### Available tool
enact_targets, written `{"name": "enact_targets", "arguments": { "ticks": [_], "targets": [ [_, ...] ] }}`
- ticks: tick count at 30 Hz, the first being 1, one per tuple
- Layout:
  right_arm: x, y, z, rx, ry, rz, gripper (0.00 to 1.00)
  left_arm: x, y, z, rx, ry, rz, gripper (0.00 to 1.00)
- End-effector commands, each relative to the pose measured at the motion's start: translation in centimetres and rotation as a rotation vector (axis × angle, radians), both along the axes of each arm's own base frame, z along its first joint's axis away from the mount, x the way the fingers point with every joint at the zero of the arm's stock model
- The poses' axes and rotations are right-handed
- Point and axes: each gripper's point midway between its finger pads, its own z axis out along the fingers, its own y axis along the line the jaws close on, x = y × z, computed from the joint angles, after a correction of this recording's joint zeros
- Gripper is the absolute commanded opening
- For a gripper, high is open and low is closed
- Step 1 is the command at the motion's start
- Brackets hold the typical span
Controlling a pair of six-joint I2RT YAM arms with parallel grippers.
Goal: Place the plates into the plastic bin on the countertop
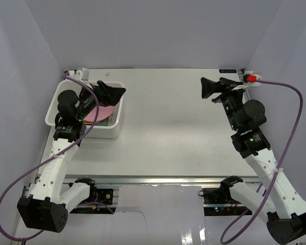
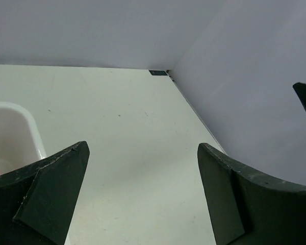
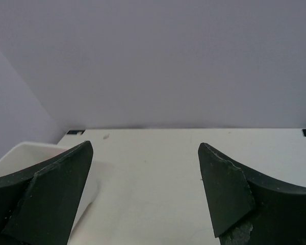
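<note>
The white plastic bin [image 1: 112, 127] stands at the far left of the countertop [image 1: 173, 132]. A pink plate [image 1: 106, 111] shows inside it, with a pale green edge beside it; other plates are hidden under my left arm. My left gripper [image 1: 118, 93] is open and empty, hovering over the bin's right rim. The bin's corner [image 2: 20, 127] shows in the left wrist view. My right gripper [image 1: 204, 88] is open and empty at the far right, above bare countertop. The bin's rim [image 3: 25, 153] shows far left in the right wrist view.
Lilac walls enclose the back and both sides. A red-tipped connector [image 1: 251, 78] and purple cable [image 1: 290, 127] are attached to my right arm. A white connector [image 1: 84, 74] is mounted on my left arm's wrist.
</note>
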Motion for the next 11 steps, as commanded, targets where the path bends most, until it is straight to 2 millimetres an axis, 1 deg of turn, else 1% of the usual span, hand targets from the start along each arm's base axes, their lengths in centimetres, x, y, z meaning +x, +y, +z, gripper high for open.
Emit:
{"name": "enact_targets", "arguments": {
  "ticks": [1, 2, 3, 4, 5, 7, 8, 9, 10, 11],
  "targets": [
    [-0.4, -3.7, 1.1, 0.023, -0.08, -0.184, 0.9, -2.0, -2.0, 0.4, 0.013, -0.038, -0.156, 0.98],
    [-0.5, -4.0, 1.0, 0.035, -0.089, -0.195, 0.9, -2.1, -2.2, 0.4, 0.013, -0.039, -0.165, 0.98],
    [-0.3, -3.9, -0.2, 0.038, -0.074, -0.194, 0.9, -2.1, -2.3, 0.3, 0.007, -0.034, -0.171, 0.98],
    [-0.4, -3.9, -0.1, 0.059, -0.087, -0.191, 0.9, -2.4, -2.5, 0.5, -0.003, -0.041, -0.187, 0.98],
    [-0.4, -3.6, -0.4, 0.081, -0.083, -0.174, 0.9, -2.6, -2.6, 0.4, -0.006, -0.043, -0.195, 0.98],
    [-0.1, -3.2, -0.7, 0.079, -0.076, -0.163, 0.9, -2.7, -2.6, 0.3, -0.009, -0.052, -0.2, 0.98],
    [0.3, -3.0, -1.2, 0.073, -0.06, -0.159, 0.9, -2.7, -2.6, 0.2, -0.008, -0.05, -0.2, 0.98],
    [0.6, -2.6, -1.3, 0.07, -0.052, -0.147, 0.9, -2.6, -2.6, -0.1, -0.006, -0.039, -0.195, 0.98],
    [0.6, -2.6, -1.1, 0.073, -0.054, -0.146, 0.9, -2.6, -2.6, -0.1, -0.006, -0.035, -0.195, 0.98],
    [0.8, -2.1, -1.3, 0.067, -0.047, -0.128, 0.9, -2.6, -2.6, 0.2, -0.011, -0.038, -0.194, 0.98]
  ]
}}
